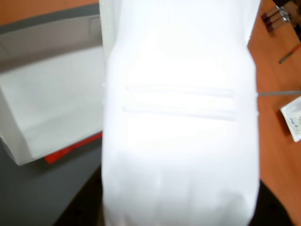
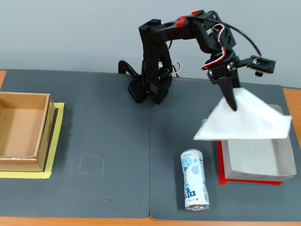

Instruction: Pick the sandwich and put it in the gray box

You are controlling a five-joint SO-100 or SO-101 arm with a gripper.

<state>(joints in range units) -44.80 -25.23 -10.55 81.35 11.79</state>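
Observation:
In the fixed view my gripper is shut on the sandwich, a white wedge-shaped pack with a flat white rim. It hangs in the air, tilted, above the left and back part of the gray box. The box is a shallow light gray-white tray on the right side of the mat. In the wrist view the sandwich fills the middle as a bright blurred white shape, and the gray box lies below it at the left. The fingertips are hidden there.
A blue-and-white drink can lies on the mat just left of the gray box. A deeper brown cardboard box stands at the far left on yellow tape. Red tape edges the gray box. Small items lie on the wooden table.

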